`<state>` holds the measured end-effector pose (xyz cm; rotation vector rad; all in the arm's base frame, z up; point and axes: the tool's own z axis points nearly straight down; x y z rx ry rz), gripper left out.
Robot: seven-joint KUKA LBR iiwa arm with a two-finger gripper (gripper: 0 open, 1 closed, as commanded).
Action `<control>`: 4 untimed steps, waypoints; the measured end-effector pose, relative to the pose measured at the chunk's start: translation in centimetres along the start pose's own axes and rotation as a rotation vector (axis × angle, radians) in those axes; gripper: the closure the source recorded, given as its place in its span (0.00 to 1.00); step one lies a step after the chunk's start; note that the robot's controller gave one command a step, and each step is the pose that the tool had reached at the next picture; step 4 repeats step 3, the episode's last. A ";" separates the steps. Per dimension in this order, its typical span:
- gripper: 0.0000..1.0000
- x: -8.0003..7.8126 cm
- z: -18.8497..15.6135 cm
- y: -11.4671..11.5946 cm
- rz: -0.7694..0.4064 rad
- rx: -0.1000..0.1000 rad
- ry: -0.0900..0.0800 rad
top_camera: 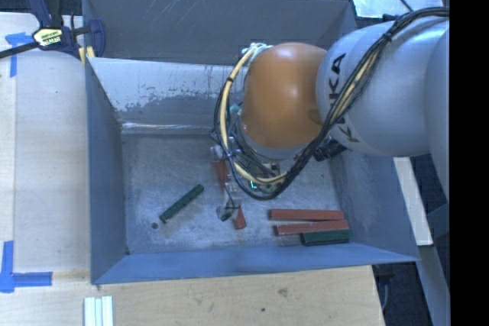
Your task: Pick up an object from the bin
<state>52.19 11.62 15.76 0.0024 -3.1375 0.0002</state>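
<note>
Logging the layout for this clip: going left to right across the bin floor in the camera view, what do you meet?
First the dark green stick → end effector → pair of red-brown bars, with a dark green block just below them in the picture.

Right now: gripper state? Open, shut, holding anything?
Gripper: cannot tell whether it is open or shut. It is low in the bin, next to a small red block.
</note>
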 end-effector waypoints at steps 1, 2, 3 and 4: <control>0.00 -0.7 9.1 5.0 -0.121 0.000 0.000; 1.00 -1.0 8.6 4.9 -0.116 -0.002 -0.009; 1.00 -1.0 -6.7 5.0 -0.150 -0.002 -0.016; 1.00 -1.0 -6.7 5.0 -0.150 -0.002 -0.016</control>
